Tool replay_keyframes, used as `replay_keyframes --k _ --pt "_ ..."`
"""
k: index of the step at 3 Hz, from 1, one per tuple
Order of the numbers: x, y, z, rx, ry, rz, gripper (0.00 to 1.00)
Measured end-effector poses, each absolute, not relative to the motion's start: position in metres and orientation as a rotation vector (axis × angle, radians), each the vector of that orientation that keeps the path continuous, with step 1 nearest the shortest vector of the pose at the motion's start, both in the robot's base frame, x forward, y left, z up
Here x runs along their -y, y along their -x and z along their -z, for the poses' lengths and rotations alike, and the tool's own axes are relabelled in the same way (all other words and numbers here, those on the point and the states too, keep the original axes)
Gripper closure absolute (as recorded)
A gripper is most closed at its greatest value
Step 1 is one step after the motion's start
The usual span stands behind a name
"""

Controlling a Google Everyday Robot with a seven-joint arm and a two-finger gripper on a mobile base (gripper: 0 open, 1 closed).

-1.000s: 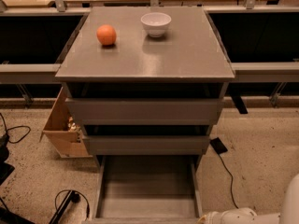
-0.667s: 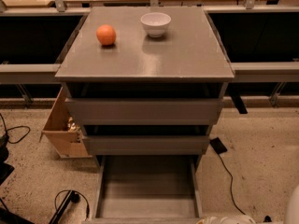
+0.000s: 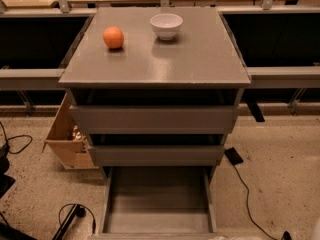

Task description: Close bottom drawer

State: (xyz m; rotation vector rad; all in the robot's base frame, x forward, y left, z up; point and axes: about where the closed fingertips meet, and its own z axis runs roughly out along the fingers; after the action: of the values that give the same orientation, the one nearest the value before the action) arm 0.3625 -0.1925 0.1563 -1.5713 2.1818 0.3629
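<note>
The bottom drawer (image 3: 157, 204) of the grey cabinet (image 3: 240, 91) stands pulled far out toward me. Its grey inside is bare and open to view, and its front edge runs along the lower border of the scene. Above it the middle drawer (image 3: 156, 154) sits out a little from the cabinet frame, and the top drawer (image 3: 154, 118) likewise, with a dark gap over each. On the worktop (image 3: 200, 59) an orange (image 3: 113, 37) rests toward the back left, and a small white bowl (image 3: 166, 25) stands upright near the back middle, apart from the orange. A cardboard box (image 3: 62, 134) leans against the cabinet's left side, with something small inside that I cannot make out. A flat black object (image 3: 233, 155) lies on the speckled floor (image 3: 280, 149) just right of the cabinet, and a thin black cable (image 3: 246, 190) trails from it toward the lower right. More cable loops on the floor at the lower left (image 3: 75, 215). The tool is out of sight below the bottom edge. Only a pale bit of the robot (image 3: 316, 230) shows at the lower right corner, so I cannot tell whether the tool is released or clenched.
</note>
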Motion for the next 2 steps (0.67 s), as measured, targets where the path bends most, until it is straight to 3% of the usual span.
replay_keyframes --k 2 --pt "0.167 -0.402 -0.123 -2.154 1.437 -0.561 1.00"
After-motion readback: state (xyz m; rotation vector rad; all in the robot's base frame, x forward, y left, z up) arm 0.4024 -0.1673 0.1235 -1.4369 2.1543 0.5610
